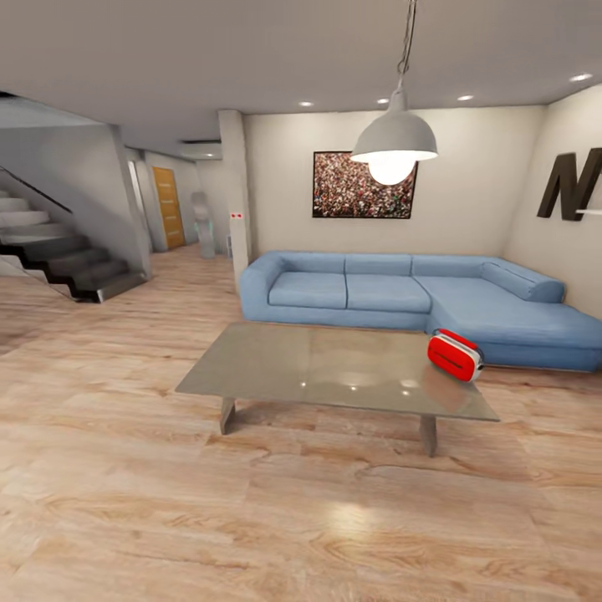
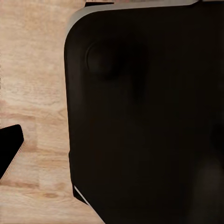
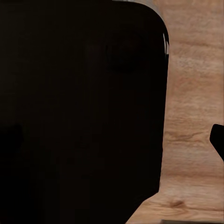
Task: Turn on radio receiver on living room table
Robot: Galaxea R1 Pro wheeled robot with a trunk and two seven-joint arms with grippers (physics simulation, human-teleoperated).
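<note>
In the head view the radio receiver [image 1: 455, 354], a small red rounded box with white ends, sits tilted near the right end of the low glossy grey-beige table [image 1: 318, 368]. The table stands in the living room, in front of the blue L-shaped sofa [image 1: 418, 293], some way ahead of me across the light wood floor. The left wrist view looks down on a large black body part [image 2: 144, 112] over the floor, with one dark finger tip [image 2: 9, 151] at the frame's edge. The right wrist view has the same black mass [image 3: 79, 112] and a dark tip [image 3: 218, 142].
Wood floor [image 1: 251, 518] stretches between me and the table. A pendant lamp [image 1: 394, 146] hangs over the table. Stairs [image 1: 58, 251] rise at the left, and a hallway with an orange door [image 1: 168, 206] lies behind. A crowd photo [image 1: 364, 186] and a black "N" [image 1: 573, 186] hang on the walls.
</note>
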